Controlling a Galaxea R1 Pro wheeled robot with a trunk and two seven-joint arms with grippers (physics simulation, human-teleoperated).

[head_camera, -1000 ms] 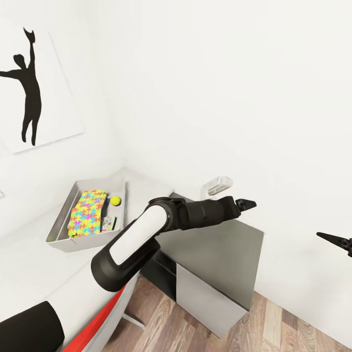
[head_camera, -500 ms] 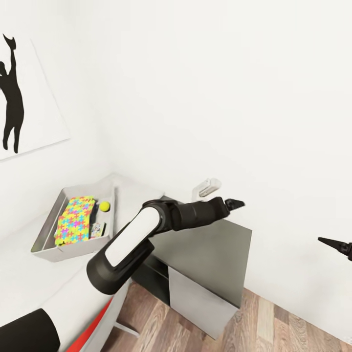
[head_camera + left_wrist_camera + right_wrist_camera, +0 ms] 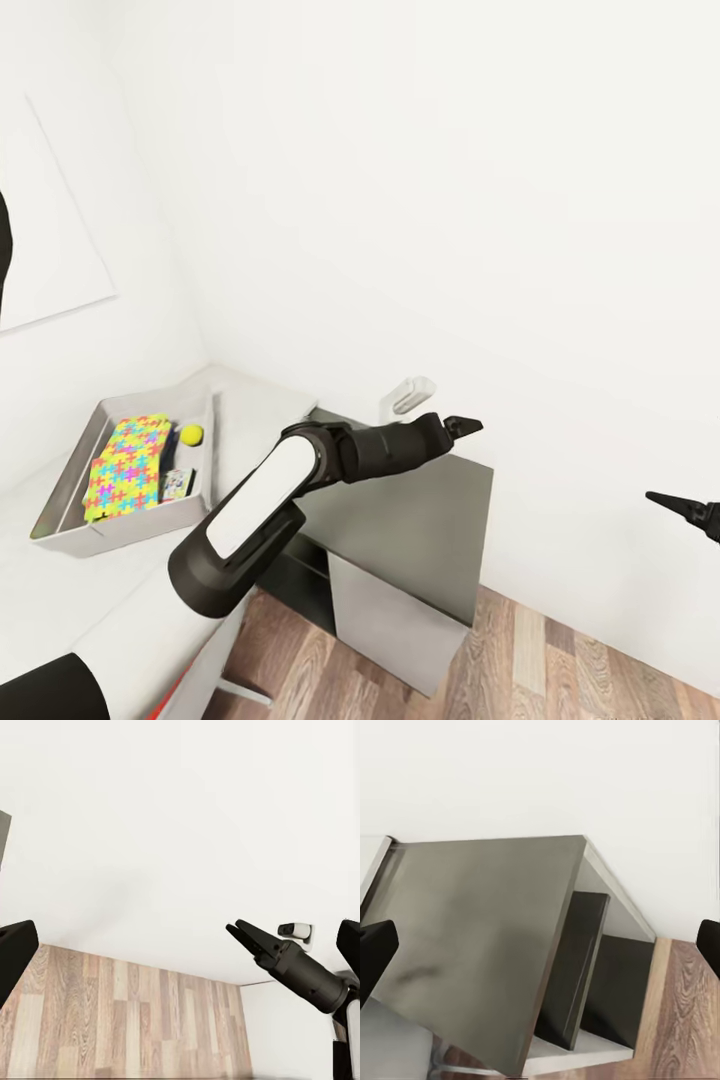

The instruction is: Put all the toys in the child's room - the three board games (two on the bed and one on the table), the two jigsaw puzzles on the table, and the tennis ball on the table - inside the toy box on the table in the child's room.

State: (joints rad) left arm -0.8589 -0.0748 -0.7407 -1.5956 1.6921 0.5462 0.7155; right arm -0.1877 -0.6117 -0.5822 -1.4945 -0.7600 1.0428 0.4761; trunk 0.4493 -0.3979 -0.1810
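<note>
The head camera has swung right since a second ago: the toy box (image 3: 120,490) now sits nearer the picture's left edge, and the wall print (image 3: 45,240) has lost all but a sliver of its black silhouette. The things themselves lie as before. In the toy box on the light grey leg of the table (image 3: 250,400) are a jigsaw puzzle (image 3: 125,468), the tennis ball (image 3: 191,434) beside it and a small, mostly white board game (image 3: 176,485). The left arm reaches over the dark grey desk top (image 3: 420,520), its left gripper (image 3: 462,424) empty, fingers wide open, just short of a small white device (image 3: 408,394) by the wall. The right gripper (image 3: 680,508), cut off at the picture's right edge, hangs over wood-plank floor (image 3: 560,670); in the right wrist view its fingers (image 3: 241,932) are wide open, pinching nothing. The right wrist view shows the desk's open cabinet (image 3: 585,975). The puzzle may hide a second one beneath.
</note>
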